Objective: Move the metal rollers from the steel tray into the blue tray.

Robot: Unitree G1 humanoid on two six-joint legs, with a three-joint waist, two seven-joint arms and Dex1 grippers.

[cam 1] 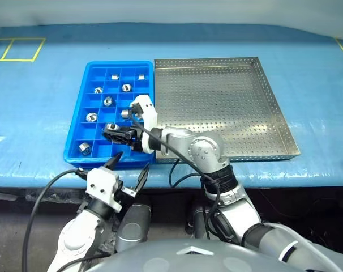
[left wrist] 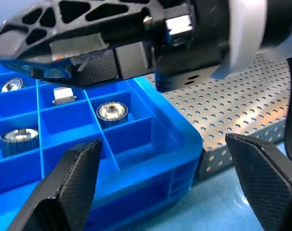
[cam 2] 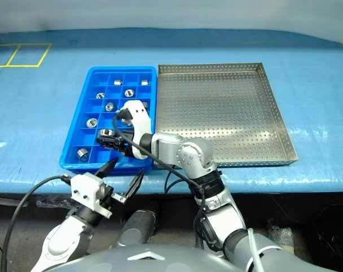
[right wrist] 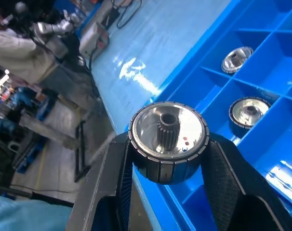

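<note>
Blue table [cam 1: 41, 107], blue tray [cam 1: 75, 133] partly hidden by right pincer [cam 1: 110, 131] pinching roller [right wrist: 167, 140], left pincer [cam 1: 131, 169] spread.

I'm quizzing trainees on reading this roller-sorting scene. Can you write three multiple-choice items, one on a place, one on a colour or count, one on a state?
1. Where is the right gripper?
A. Over the blue tray's near end
B. Over the steel tray's middle
C. Off the table's far edge

2. How many metal rollers lie in the steel tray?
A. Three
B. None
C. Six

3. How does the left gripper stand?
A. Shut on a roller
B. Open, holding nothing
C. Shut on the tray rim

Answers:
1 A: the gripper hangs above the near compartments of the blue tray.
2 B: the perforated floor is bare.
3 B: its fingers are spread wide with nothing between them; the right gripper has the metal roller.
</note>
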